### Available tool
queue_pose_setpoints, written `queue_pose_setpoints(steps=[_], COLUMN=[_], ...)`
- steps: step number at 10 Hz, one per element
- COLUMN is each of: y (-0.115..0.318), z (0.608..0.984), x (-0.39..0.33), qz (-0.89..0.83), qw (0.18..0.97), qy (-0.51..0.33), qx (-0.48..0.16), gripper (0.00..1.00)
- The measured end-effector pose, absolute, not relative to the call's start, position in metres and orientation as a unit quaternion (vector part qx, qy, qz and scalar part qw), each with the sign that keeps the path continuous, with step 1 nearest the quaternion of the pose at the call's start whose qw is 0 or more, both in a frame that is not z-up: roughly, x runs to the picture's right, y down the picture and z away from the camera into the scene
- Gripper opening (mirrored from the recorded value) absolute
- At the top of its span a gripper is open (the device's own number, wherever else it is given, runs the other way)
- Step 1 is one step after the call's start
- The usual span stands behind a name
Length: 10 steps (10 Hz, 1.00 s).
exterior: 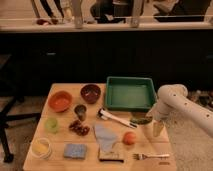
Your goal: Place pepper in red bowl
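Note:
The pepper (pixel 141 120), small and dark green, lies on the wooden table just in front of the green tray's right corner. The red bowl (pixel 60 101), bright orange-red, sits at the table's far left, next to a darker maroon bowl (pixel 90 93). My gripper (pixel 153 126) hangs down from the white arm at the table's right side, right beside the pepper and low over the tabletop. I cannot tell whether it touches the pepper.
A green tray (pixel 131 94) stands at the back right. Between pepper and red bowl lie a white-handled utensil (pixel 116 118), a metal cup (pixel 80 111), dark red fruit (pixel 79 127), a pale green cup (pixel 51 124), a grey cloth (pixel 105 135) and an orange fruit (pixel 129 138). A fork (pixel 150 156) lies at the front right.

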State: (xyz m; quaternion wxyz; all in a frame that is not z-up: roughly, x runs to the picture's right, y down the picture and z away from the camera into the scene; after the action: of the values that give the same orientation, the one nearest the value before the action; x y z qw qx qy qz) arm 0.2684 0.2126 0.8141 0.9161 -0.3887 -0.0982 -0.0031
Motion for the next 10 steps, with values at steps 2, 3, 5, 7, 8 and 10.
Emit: queue_pose_setpoints(steps=[2,3,5,7,8,10], y=[0.215,0.216,0.218,0.219,0.220,0.221], z=[0.819,0.822,0.829,0.837,0.840,0.845], x=[0.261,0.258,0.253,0.252,0.251,0.249], qz=[-0.014,-0.019,-0.026,-0.027,-0.028,-0.030], qw=[0.914,0.913,0.912,0.913,0.912,0.910], qy=[-0.108,-0.113,-0.121,-0.126,-0.129,-0.134], qx=[-0.391,-0.392,-0.391,-0.387,-0.388,-0.391], gripper=[0.80,0.80,0.80,0.80,0.80,0.80])
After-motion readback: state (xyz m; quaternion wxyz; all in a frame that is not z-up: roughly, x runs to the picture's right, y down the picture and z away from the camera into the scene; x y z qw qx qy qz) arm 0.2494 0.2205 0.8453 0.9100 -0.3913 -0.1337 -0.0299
